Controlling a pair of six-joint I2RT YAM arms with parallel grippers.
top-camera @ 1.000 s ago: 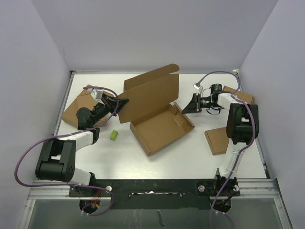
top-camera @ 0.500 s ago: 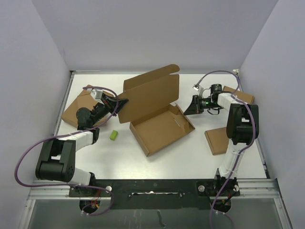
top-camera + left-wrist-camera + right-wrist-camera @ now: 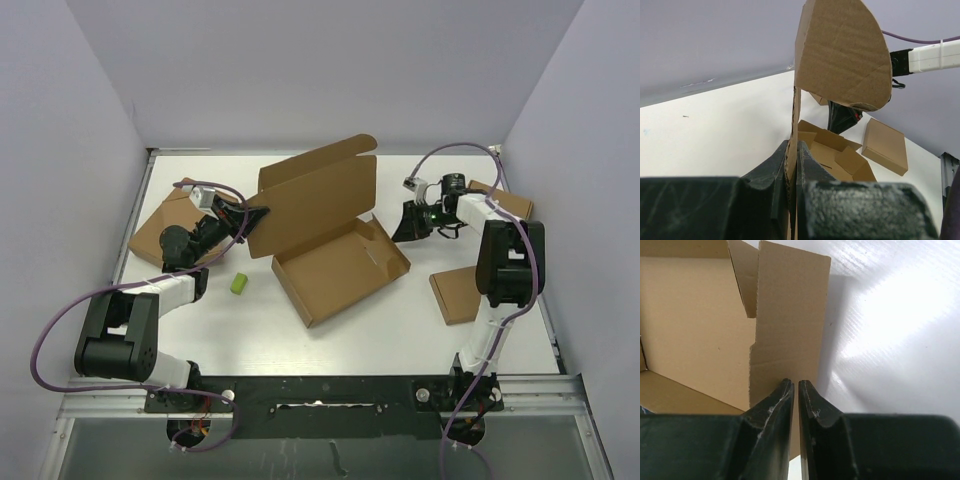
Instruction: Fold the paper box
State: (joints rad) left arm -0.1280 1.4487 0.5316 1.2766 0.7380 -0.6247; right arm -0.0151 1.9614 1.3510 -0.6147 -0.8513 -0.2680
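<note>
- Centrally on the table (image 3: pixel 300 340), the paper box (image 3: pixel 340 265) lies open between the two claws, its tray flat and its lid raised at a slant.
- The left gripper (image 3: pixel 252 217) is clamped tight on the lid's left edge. In its wrist view the cardboard stands edge-on between the fingers (image 3: pixel 777 165), and a rounded tab rises straight above the tips.
- The right gripper (image 3: pixel 403 228) sits at the tray's right corner with its fingers (image 3: pixel 777 400) drawn almost together (only a thin slit shows).
- A side flap stands directly ahead of those tips, facing them flat-on. Whether they touch it cannot be told.
- A small green block (image 3: pixel 239 284) lies on the near side of the left claw, apart from it.
- One flat brown box (image 3: pixel 455 295) lies on the near side of the right claw, well apart from it.
</note>
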